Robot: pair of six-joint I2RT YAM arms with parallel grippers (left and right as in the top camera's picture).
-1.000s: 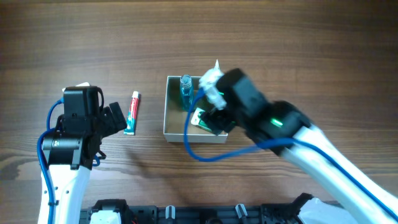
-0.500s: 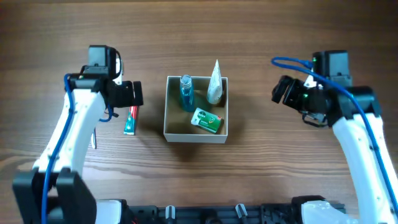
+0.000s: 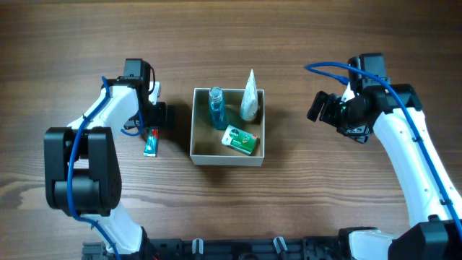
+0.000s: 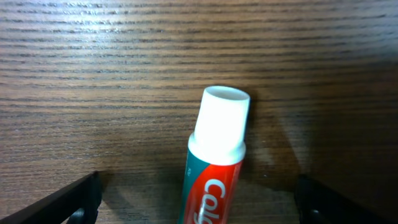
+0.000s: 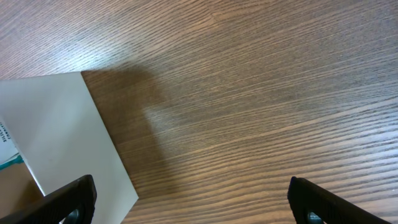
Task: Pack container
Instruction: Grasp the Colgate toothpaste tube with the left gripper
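The container, a white-walled square box with a tan floor, sits mid-table. It holds a blue bottle, a white tube and a green box. A red and green toothpaste tube lies on the table to its left. My left gripper is open and low over the tube's white-capped end, one finger on each side, not touching. My right gripper is open and empty, right of the container, whose white wall shows in the right wrist view.
Bare wood table surrounds the container. A black rail with clips runs along the front edge.
My right gripper has left the container and pulled back to the right, with the green box left inside. My left gripper has come in over the cap end of the toothpaste tube.
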